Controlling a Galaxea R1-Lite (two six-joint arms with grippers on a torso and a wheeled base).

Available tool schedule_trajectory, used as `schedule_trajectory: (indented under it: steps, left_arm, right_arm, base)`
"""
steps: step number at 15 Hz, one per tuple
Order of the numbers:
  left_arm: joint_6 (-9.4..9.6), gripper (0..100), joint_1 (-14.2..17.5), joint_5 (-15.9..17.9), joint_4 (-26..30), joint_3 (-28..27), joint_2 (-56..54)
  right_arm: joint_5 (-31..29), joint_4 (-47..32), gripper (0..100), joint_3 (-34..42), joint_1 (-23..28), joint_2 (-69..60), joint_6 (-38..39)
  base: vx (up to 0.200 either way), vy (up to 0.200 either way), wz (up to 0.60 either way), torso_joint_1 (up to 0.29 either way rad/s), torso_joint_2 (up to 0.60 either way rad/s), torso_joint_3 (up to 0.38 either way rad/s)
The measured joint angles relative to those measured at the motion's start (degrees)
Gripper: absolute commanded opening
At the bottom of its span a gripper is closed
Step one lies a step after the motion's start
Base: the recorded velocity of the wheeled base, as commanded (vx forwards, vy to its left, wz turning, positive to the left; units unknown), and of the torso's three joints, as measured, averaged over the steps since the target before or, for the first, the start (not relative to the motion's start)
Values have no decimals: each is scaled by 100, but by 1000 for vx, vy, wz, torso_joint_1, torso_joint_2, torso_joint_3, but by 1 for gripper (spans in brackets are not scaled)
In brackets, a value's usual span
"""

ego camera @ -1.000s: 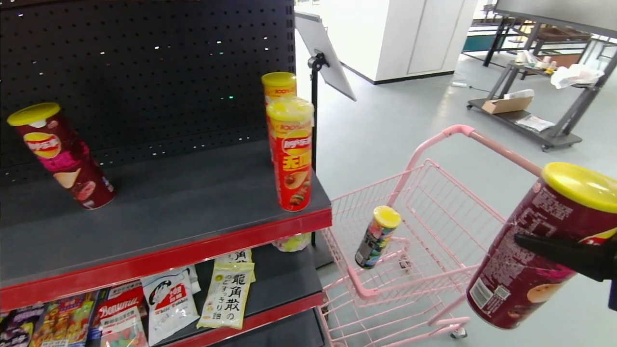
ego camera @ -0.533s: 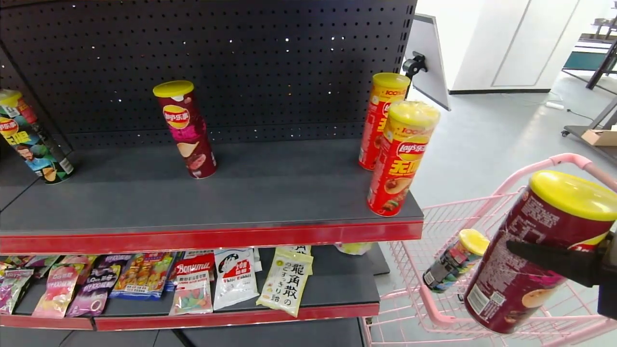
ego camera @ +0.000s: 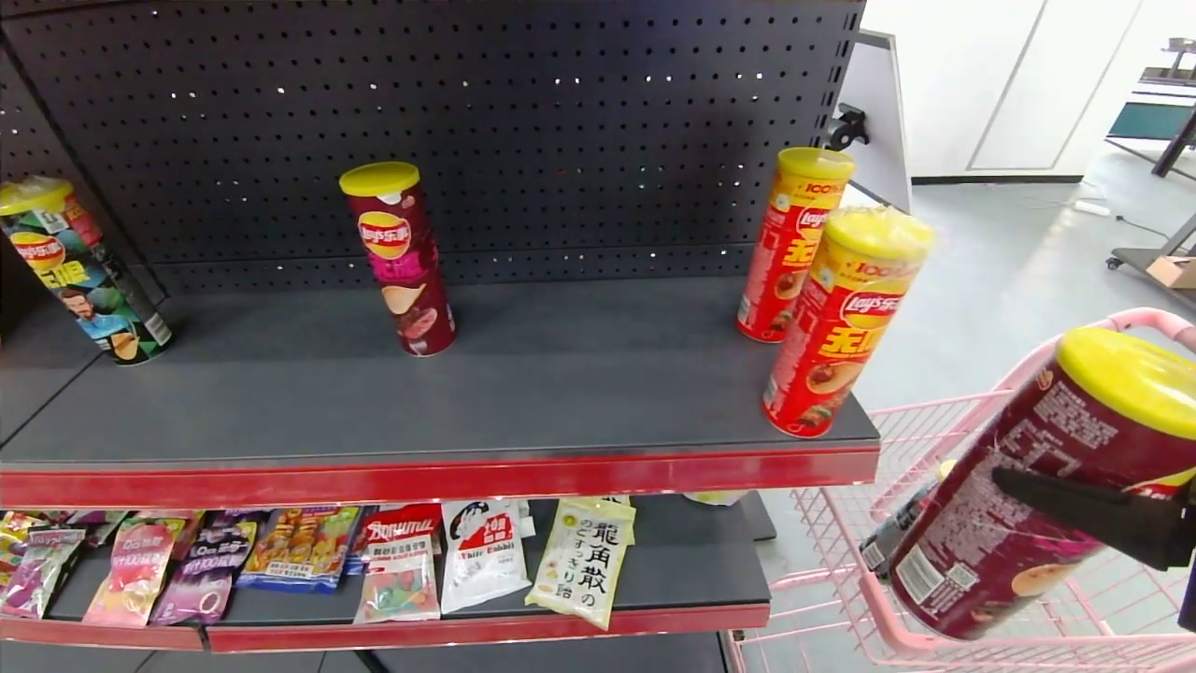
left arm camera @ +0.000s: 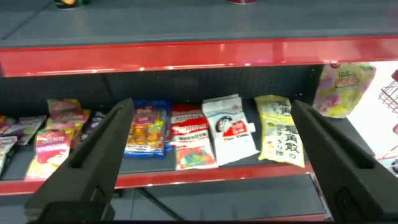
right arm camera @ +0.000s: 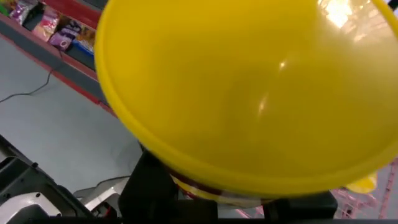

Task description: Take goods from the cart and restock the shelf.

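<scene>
My right gripper (ego camera: 1112, 509) is shut on a maroon chip can (ego camera: 1009, 505) with a yellow lid (right arm camera: 249, 87), held tilted above the pink cart (ego camera: 934, 439) at the right. Another can (ego camera: 888, 537) lies in the cart, mostly hidden behind the held one. On the upper shelf (ego camera: 420, 411) stand a maroon can (ego camera: 400, 257), two red-and-yellow cans (ego camera: 846, 322) (ego camera: 794, 243) at the right end and a multicoloured can (ego camera: 79, 271) at the far left. My left gripper (left arm camera: 217, 155) is open, facing the lower shelf with nothing between its fingers.
Snack bags (ego camera: 486, 561) (left arm camera: 217, 130) lie in a row on the lower shelf (ego camera: 691, 561). A black pegboard (ego camera: 467, 112) backs the upper shelf. The shelf's red front edge (ego camera: 439, 477) runs across. A white panel on a stand (ego camera: 878, 121) rises beyond the shelf's right end.
The head camera has swung left, bringing more of the shelf into view and pushing the cart to the right edge. The right gripper still holds the maroon can in much the same pose.
</scene>
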State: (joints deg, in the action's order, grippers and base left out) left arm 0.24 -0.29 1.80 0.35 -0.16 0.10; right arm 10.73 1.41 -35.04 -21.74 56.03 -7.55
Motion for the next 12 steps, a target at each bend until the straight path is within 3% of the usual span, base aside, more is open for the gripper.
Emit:
schedule_trajectory:
  steps: [4, 12]
  left_arm:
    - [2, 100, 2, 5, 2, 0, -2]
    - [2, 100, 2, 2, -2, 0, -5]
  right_arm:
    - [829, 145, 0, 137, 11, 0, -9]
    - [1128, 154, 0, 229, -243, -85, -35]
  base:
    - [0, 200, 0, 1, 1, 2]
    - [0, 200, 0, 6, 4, 1]
